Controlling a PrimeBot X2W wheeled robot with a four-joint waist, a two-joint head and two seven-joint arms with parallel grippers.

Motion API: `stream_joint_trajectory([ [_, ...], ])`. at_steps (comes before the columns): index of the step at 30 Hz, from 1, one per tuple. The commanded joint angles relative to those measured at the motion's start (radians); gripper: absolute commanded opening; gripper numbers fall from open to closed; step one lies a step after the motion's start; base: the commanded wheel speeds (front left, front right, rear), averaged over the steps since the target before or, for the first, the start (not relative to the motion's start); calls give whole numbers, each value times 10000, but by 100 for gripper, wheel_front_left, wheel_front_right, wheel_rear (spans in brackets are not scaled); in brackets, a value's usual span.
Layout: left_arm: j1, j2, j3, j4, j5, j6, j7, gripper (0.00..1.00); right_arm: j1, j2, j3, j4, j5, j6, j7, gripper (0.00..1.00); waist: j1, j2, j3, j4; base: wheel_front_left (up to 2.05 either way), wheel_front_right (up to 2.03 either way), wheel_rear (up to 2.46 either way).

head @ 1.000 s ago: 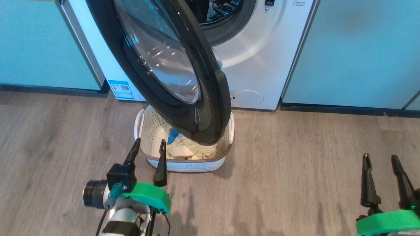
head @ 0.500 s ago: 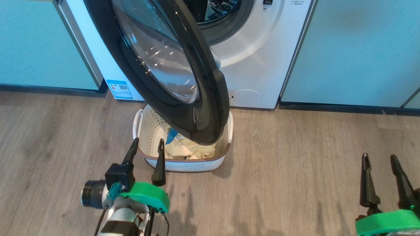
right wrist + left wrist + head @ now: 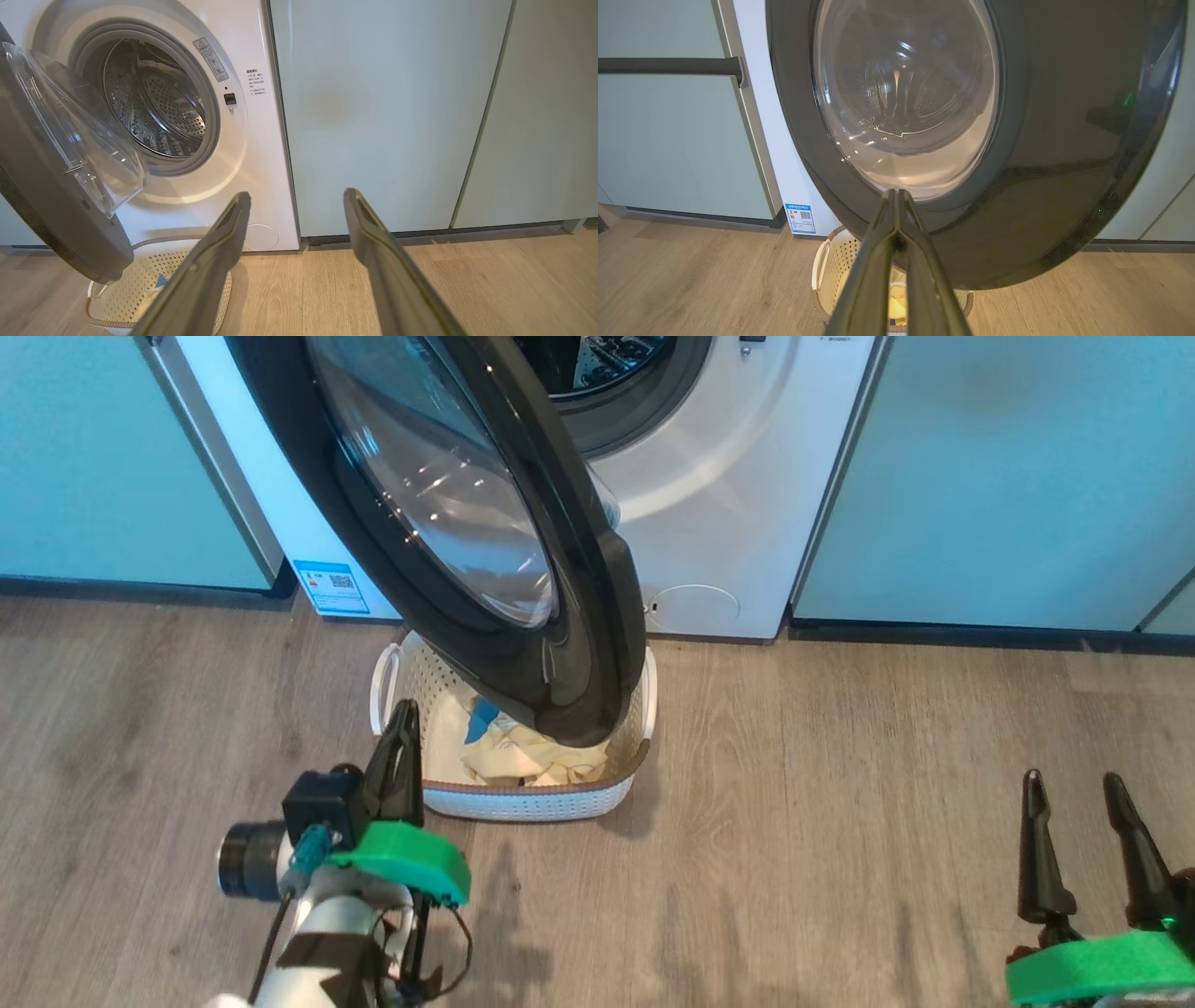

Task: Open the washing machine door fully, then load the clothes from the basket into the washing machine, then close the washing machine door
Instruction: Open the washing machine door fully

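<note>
The washing machine (image 3: 738, 495) stands between teal cabinets, its steel drum (image 3: 154, 107) showing. The washing machine door (image 3: 448, 513), black-rimmed with a clear glass bowl, hangs partly open out over the basket (image 3: 523, 798). The cream-white basket sits on the floor under the door's lower edge and holds the pale yellow clothes (image 3: 518, 761) with a blue patch. My left gripper (image 3: 403, 714) is shut and empty, just left of the basket's near corner, pointing at the door (image 3: 1017, 140). Low at the right, my right gripper (image 3: 1072, 782) is open and empty over bare floor, its fingers (image 3: 219, 242) wide apart.
Pale teal cabinets (image 3: 1008, 476) flank the machine on both sides, with a dark handle bar (image 3: 668, 65) on the left one. Wood-look floor (image 3: 840, 784) stretches between my two arms. A blue energy sticker (image 3: 331, 586) marks the machine's lower left.
My left gripper has closed from open to shut, holding nothing, and shifted slightly left. The head camera has tilted a little; door, basket and right gripper have stayed put.
</note>
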Motion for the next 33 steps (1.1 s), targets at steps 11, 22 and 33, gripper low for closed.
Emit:
stream_joint_trajectory([
  [11,-1818,456,965,-1804,481,537,-67,0,-296,-63,100,-400,102,44,-95,100,-1,0,31,6,0,0,0],
  [22,-3452,260,-363,-3958,741,351,136,0,-309,-62,198,-425,136,44,-95,100,-1,0,-7,-126,0,0,0],
  [33,-3862,157,-3816,-2958,-1891,853,1037,0,-382,-62,520,-295,122,44,-95,100,-1,0,35,-723,0,0,0],
])
